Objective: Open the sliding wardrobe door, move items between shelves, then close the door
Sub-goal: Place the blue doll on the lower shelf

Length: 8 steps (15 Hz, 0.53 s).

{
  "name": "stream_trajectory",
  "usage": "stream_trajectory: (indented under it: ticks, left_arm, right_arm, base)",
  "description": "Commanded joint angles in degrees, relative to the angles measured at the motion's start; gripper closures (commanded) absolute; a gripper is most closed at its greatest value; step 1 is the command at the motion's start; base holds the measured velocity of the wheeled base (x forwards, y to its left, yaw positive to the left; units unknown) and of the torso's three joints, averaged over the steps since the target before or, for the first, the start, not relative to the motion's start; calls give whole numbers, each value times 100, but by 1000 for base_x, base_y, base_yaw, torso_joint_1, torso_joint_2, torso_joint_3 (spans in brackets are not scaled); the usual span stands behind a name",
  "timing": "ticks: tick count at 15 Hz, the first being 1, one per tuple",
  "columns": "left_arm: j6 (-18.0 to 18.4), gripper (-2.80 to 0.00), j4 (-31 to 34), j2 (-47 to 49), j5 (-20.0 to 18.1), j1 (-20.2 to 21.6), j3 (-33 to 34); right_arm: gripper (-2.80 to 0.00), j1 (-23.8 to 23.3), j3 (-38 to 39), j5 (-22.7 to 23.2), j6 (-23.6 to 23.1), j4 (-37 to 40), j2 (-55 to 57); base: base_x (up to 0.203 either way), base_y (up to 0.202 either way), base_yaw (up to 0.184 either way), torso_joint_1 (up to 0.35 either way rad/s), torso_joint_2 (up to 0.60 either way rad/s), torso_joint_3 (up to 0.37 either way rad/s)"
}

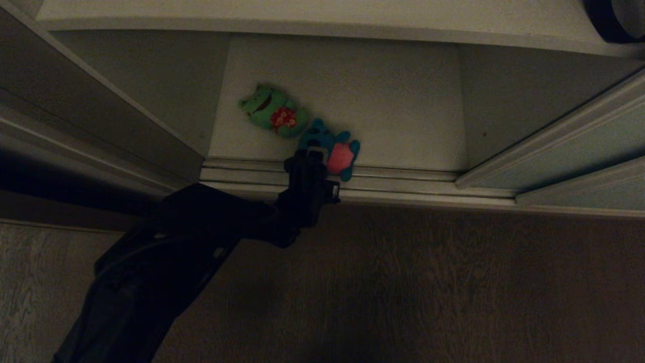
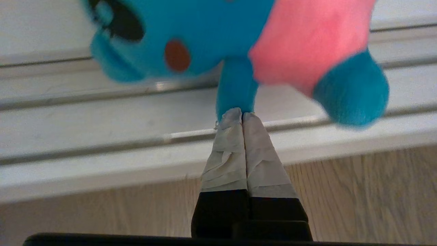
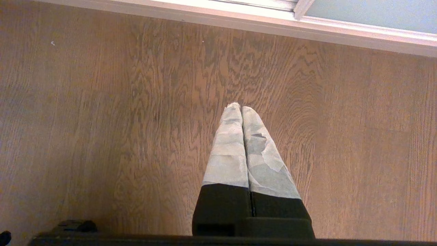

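While pinched by its arm, blue toy (image 2: 211, 30) in left jaws over floor track (image 2: 102, 136)

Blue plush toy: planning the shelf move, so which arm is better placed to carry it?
Left: the left gripper is shut on the blue plush toy. The right gripper hangs shut over bare floor.

The blue toy (image 2: 205, 37) is soft, fuzzy plush with a pink cloth belly; the green toy (image 1: 272, 112) looks the same nap. The shelf (image 1: 403, 101) is smooth, matt off-white board. The track (image 2: 102, 112) is ribbed pale metal with a slight sheen. The floor (image 3: 102, 119) is matt grained wood. Wrinkled pale tape wraps the fingers (image 2: 227, 150).
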Motion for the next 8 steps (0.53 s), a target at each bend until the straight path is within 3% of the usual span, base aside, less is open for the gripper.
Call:
stream_trajectory:
  ticks: [1,5,8]
  left_arm:
    - [36,0,-10,577,17,24,-600]
    - [102,0,-103,754,-42,25,-713]
    - [110,0,-573,730,-85,25,-714]
  right_arm:
    - [0,0,-5,0,0,0,-2]
    - [0,0,-6,0,3,0,-2]
    - [0,0,2,0,-5,0,-2]
  base:
    - [0,0,0,0,0,0]
    - [0,0,0,0,0,0]
    - [0,0,0,0,0,0]
